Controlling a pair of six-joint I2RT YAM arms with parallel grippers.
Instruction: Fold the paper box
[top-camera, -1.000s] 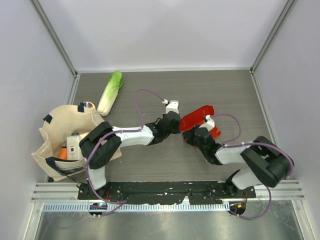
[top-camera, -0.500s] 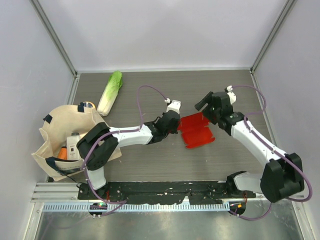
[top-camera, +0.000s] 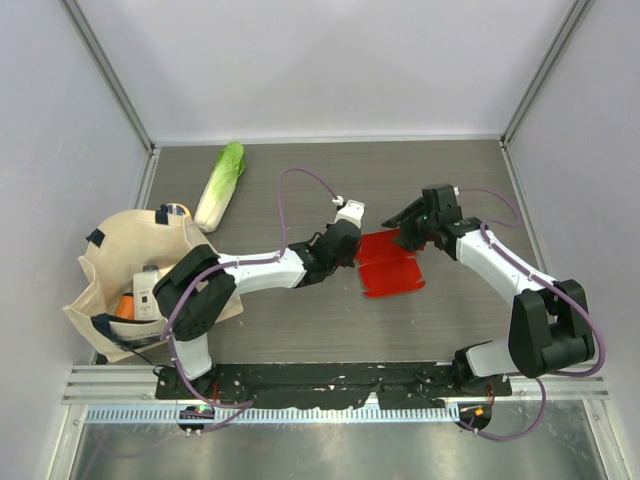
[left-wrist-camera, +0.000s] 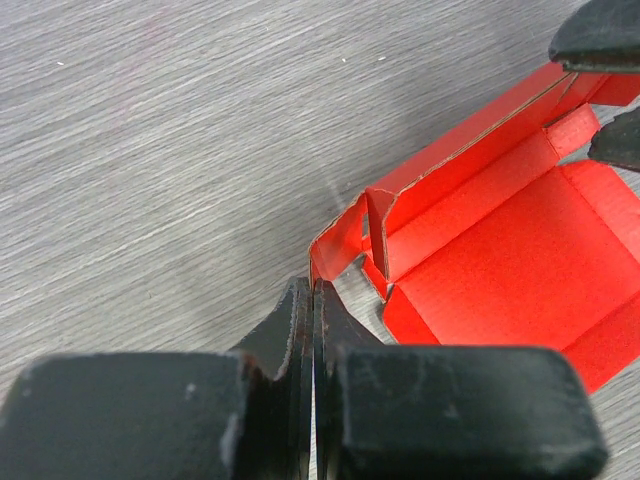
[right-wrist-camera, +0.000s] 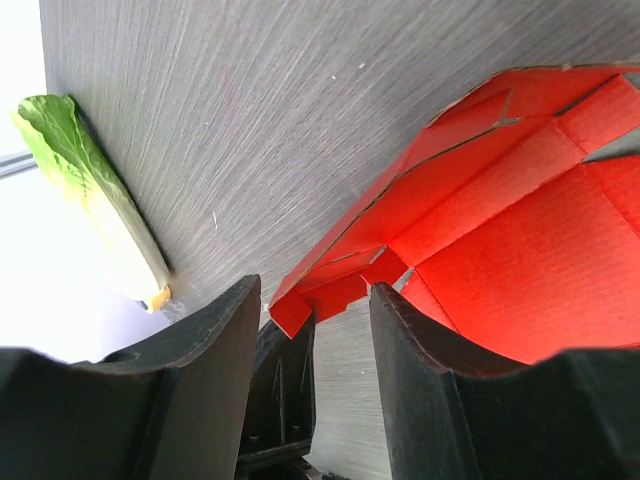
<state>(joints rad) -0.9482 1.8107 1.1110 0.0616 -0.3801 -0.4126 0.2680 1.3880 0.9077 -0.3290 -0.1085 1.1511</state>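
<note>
Top view: the beige tote bag (top-camera: 110, 245) at the table's (top-camera: 300, 330) 9 o'clock holds an orange item and a white one. A cabbage (top-camera: 220, 185) lies at 11 o'clock. The paper box (top-camera: 392, 265) lies open mid-table. The left gripper (top-camera: 352, 255) is at its 9 o'clock corner. The right gripper (top-camera: 405, 222) has moved in to its 12 o'clock edge.

Left wrist: the gripper is closed, pinching a corner flap.

Right wrist: its jaws stand apart, straddling the box's raised wall.

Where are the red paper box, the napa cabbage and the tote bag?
red paper box (top-camera: 392, 268): top view, flat middle panel.
napa cabbage (top-camera: 220, 187): top view, middle of leaves.
beige tote bag (top-camera: 120, 245): top view, bare cloth side.
</note>
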